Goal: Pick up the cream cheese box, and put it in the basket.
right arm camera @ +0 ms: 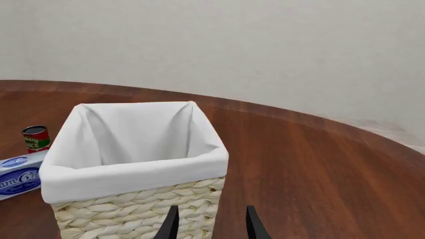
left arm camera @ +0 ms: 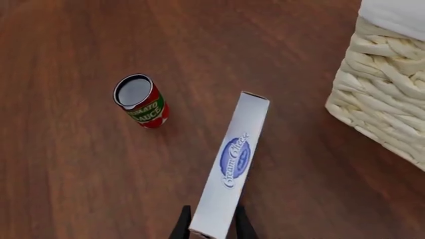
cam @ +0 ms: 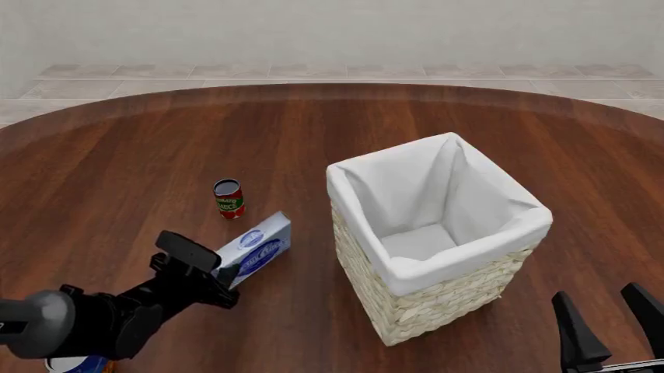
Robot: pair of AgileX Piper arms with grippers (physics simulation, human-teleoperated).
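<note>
While clamped in the left pincer [left arm camera: 212,230], the flat pale blue-white cream cheese carton [left arm camera: 234,164] points to the right of the tomato-sauce can [left arm camera: 141,100].
Right pincer [right arm camera: 209,224] gapes empty near the tall white-lined wicker basket [cam: 449,299].

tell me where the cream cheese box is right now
In the front view the cream cheese box is left of the basket, just nearer than the small tomato sauce can, with the left gripper clamped on its near end.

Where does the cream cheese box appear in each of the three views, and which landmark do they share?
Left wrist view: cream cheese box at lower centre, between the left gripper fingers.
Front view: left of centre, beside the basket.
Right wrist view: at the left edge.
Shared landmark: the basket.
</note>
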